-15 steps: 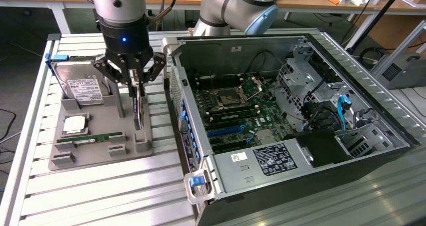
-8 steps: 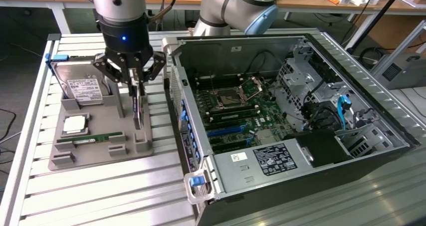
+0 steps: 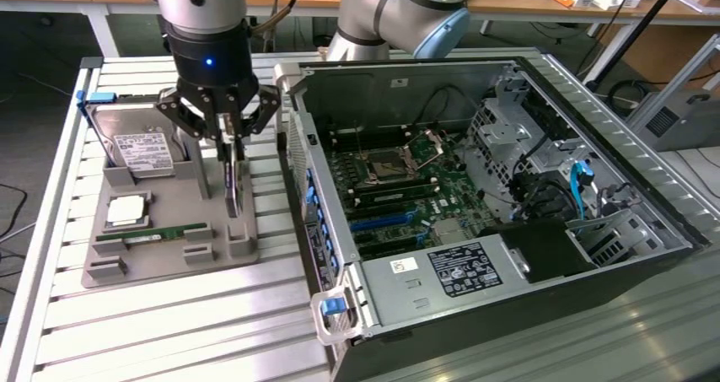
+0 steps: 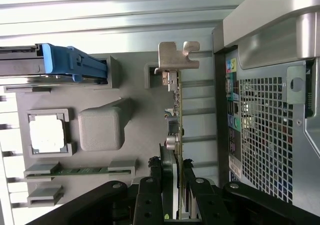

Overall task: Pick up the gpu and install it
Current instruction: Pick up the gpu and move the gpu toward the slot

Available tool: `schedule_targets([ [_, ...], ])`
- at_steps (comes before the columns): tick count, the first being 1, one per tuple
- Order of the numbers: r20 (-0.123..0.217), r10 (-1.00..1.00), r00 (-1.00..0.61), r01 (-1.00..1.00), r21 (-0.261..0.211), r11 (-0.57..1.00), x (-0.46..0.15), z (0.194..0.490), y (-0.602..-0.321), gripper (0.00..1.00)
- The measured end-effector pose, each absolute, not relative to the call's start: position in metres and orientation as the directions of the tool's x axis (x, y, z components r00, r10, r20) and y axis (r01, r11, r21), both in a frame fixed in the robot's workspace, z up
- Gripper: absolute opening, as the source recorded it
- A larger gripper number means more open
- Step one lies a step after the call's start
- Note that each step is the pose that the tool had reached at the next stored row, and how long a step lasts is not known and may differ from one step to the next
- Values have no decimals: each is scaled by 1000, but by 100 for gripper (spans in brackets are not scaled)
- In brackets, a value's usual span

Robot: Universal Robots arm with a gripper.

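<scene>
Black gripper jaws pinch the near edge of the gpu, which stands on edge at the grey holder tray, its silvery bracket farthest away. The grasp looks made. Carrying it to the open computer case beyond and seating it remain.

Bright, even overhead light, harsh on pale metal.
In the exterior view the slatted counter glares near white, while the open case sits dimmer inside. A small blue lamp glows. In the wrist view the slats and the chip wash out to white, the gpu bracket gleams, and the gripper is dark in shadow.
</scene>
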State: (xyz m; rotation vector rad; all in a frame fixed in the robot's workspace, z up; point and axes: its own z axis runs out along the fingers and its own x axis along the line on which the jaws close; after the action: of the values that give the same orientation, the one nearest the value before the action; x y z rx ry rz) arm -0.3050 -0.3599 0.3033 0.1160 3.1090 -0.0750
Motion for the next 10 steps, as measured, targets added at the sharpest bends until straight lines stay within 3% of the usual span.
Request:
schedule_targets([
  [10, -31, 74, -997, 75, -47, 996, -305, 307, -360, 27],
])
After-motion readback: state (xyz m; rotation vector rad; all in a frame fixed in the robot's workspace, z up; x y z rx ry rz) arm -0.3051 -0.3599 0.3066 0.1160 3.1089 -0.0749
